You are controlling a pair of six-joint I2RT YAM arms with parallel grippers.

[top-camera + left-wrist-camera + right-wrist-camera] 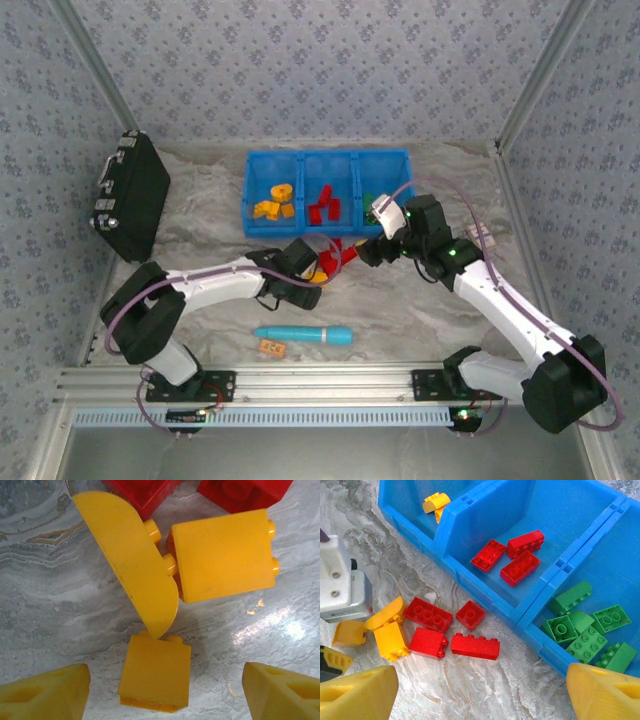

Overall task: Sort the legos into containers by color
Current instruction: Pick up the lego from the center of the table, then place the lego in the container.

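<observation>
A small yellow brick [155, 672] lies flat on the table directly between the fingers [50, 692] of the left gripper [165, 680]. The fingers stand apart on either side of it, with bare table showing in both gaps, so nothing is gripped yet. Just beyond the fingertips a curved yellow piece [132, 560] leans against a square yellow brick [222, 555], and its tip meets the small brick's far edge. That makes three loose yellows. Farther out from this gripper sit four loose red bricks [427, 614], and past them stands the blue tray [485, 600].

The step in hand looks like the pick of a yellow. The next move calls for coming down squarely and closing on the small brick's two side faces without nudging the curved piece. The brick then has to be lifted and carried to the tray's left-end compartment, where other yellow pieces [436, 502] lie; I cannot count those surely.

The right gripper [482, 690] hovers with jaws wide and nothing between them, the tray's front wall just ahead of it. The middle compartment holds three reds [520, 567]. The compartment to the right of that holds six green bricks [587, 644], as far as I can count. Behind the left gripper, toward the bases, one orange brick [271, 347] lies just beside a cyan cylinder [303, 335].
</observation>
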